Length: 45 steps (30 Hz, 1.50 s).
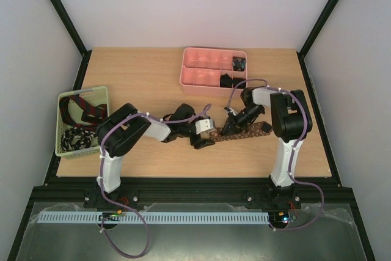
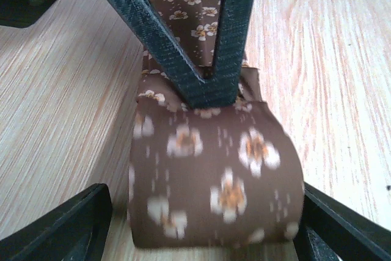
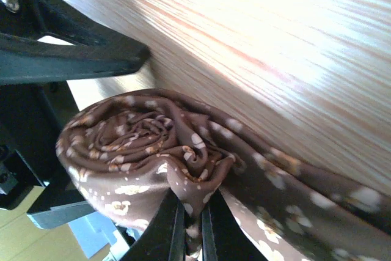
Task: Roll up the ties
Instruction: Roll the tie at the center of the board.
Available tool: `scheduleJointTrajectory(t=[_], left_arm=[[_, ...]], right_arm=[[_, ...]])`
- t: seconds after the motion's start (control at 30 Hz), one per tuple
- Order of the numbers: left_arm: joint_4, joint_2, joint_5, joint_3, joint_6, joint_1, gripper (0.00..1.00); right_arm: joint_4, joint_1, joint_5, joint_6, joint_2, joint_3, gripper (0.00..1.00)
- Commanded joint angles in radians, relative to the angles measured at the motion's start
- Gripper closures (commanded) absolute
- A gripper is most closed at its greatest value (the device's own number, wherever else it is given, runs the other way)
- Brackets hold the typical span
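A brown tie with pale flower print lies mid-table, its free length point(image 1: 252, 131) running right. Its left end is wound into a coil point(image 2: 214, 175), whose spiral end shows in the right wrist view point(image 3: 128, 142). My left gripper point(image 2: 204, 227) is open, one finger point(image 2: 61, 230) behind the coil and the other point(image 2: 345, 230) in front of it. My right gripper point(image 3: 190, 227) is shut, pinching a fold of the brown tie at the coil's edge. From above, the left gripper point(image 1: 203, 134) and right gripper point(image 1: 231, 125) meet at the coil.
A pink compartmented tray point(image 1: 201, 65) stands at the back with small black coils point(image 1: 238, 63) in its right cells. A pale green slotted basket point(image 1: 64, 145) at the left edge holds red-striped point(image 1: 91, 109) and black-and-white point(image 1: 76, 136) ties.
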Motion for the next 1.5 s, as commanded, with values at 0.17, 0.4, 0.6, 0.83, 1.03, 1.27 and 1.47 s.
scheduleJointTrajectory(t=[0.17, 0.4, 0.6, 0.83, 1.03, 1.27, 1.47], left_arm=[[0.118, 0.063, 0.024, -0.011, -0.121, -0.025, 0.13], [0.133, 0.13, -0.009, 0.048, -0.123, -0.049, 0.28], [-0.02, 0.102, -0.071, -0.014, -0.017, -0.034, 0.61], [-0.117, 0.075, -0.071, -0.085, 0.045, 0.003, 0.6], [-0.125, 0.094, -0.055, -0.048, 0.01, -0.005, 0.58], [-0.135, 0.094, -0.053, -0.048, 0.014, -0.005, 0.57], [-0.148, 0.1, -0.054, -0.036, 0.016, -0.005, 0.56]], right_arm=[[0.076, -0.007, 0.189, 0.025, 0.077, -0.06, 0.99], [0.124, 0.043, 0.117, 0.07, 0.087, -0.085, 0.99], [0.097, 0.022, 0.096, 0.055, 0.022, -0.087, 0.88], [0.027, 0.008, -0.08, 0.001, -0.128, -0.071, 0.55], [0.047, 0.073, -0.188, 0.063, -0.089, -0.046, 0.53], [0.108, 0.112, -0.163, 0.089, -0.023, -0.021, 0.58], [0.099, 0.103, -0.079, 0.062, 0.035, -0.025, 0.95]])
